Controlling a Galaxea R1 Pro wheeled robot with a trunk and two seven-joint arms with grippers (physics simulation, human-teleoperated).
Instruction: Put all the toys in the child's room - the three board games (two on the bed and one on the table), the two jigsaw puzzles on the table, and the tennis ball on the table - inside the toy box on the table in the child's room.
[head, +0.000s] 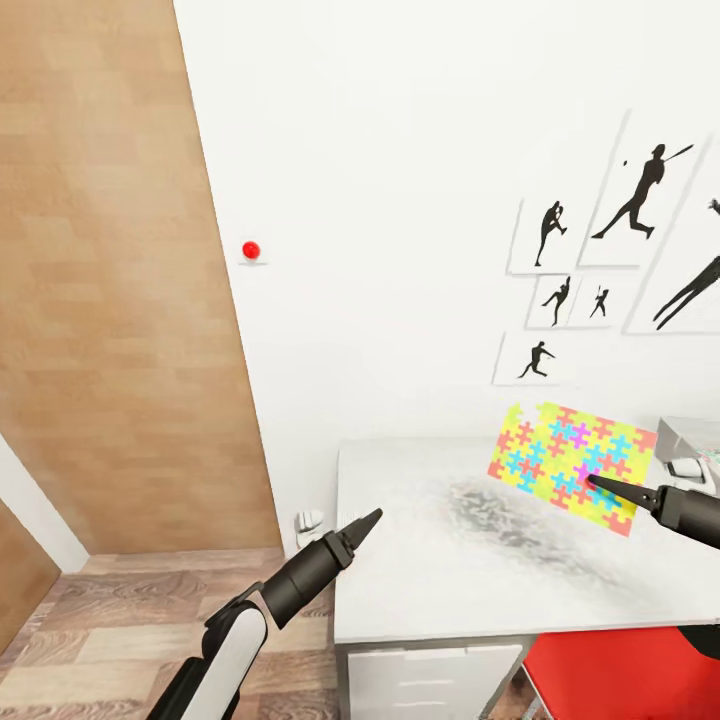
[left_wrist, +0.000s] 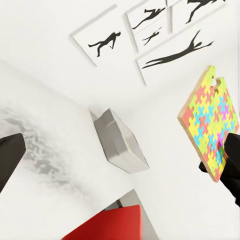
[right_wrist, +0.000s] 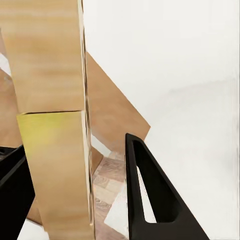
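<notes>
A colourful jigsaw puzzle (head: 570, 465) hangs tilted above the right part of the table (head: 430, 570), with my right gripper (head: 597, 484) shut on its right edge. In the left wrist view the puzzle (left_wrist: 205, 120) floats beside the light-grey toy box (left_wrist: 120, 142). That toy box (head: 690, 435) stands at the table's far right, cut by the frame, with something pale inside. Close up, the puzzle (right_wrist: 55, 170) sits between the right fingers (right_wrist: 150, 200). My left gripper (head: 362, 522) hovers open at the table's left edge, holding nothing. The bed is out of view.
A red chair (head: 620, 675) is tucked under the table's right end, beside white drawers (head: 430, 685). A wooden wardrobe door (head: 110, 280) stands at the left. Baseball silhouette pictures (head: 620, 230) hang on the white wall, which also carries a small red knob (head: 251, 249).
</notes>
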